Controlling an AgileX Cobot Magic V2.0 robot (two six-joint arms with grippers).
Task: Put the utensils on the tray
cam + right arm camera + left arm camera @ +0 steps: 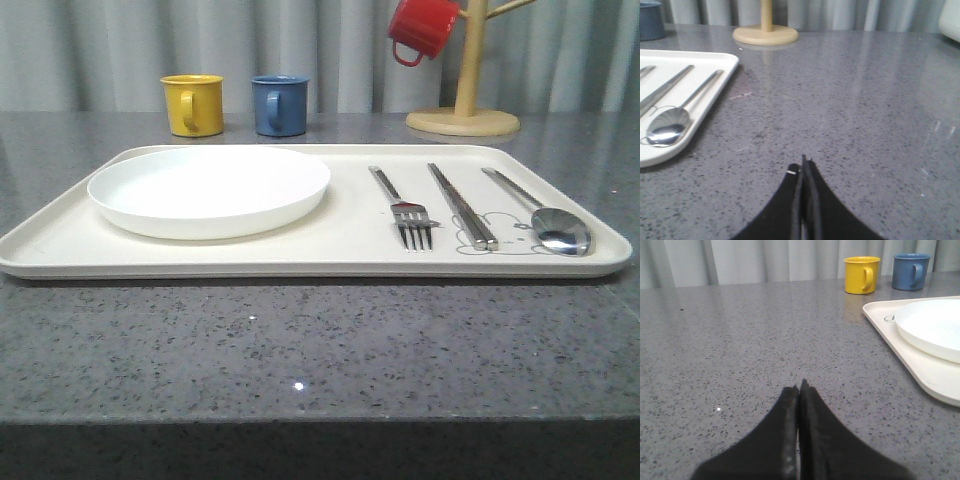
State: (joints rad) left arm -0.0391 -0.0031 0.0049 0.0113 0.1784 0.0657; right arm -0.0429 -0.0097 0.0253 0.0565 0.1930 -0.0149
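Utensils lie side by side on the right half of the cream tray (340, 250), which sits flat on the grey speckled counter (300, 350). Going from left to right in the front view: a white round plate (208, 188) fills the tray's left half, then comes the fork (405, 210), then the pair of chopsticks (462, 205), then the spoon (545, 215). All three pieces have their long axes running roughly front to back, fanning slightly so that the far ends lean left. The fork's tines point toward the near edge of the tray, its handle toward the far edge. The chopsticks lie touching each other, their near ends over the grey rabbit drawing (500, 235). The spoon's round bowl is at the near end, close to the tray's right rim, with the handle reaching back.

Behind the tray stand a yellow mug (193, 104) and a blue mug (280, 105), and farther right a wooden mug stand (463, 115) with a red mug (422, 27) hanging from it.

The left hand (800, 386) is over bare counter left of the tray, fingers pressed together and holding nothing. The right hand (804, 162) is over bare counter right of the tray, fingers likewise closed and empty.
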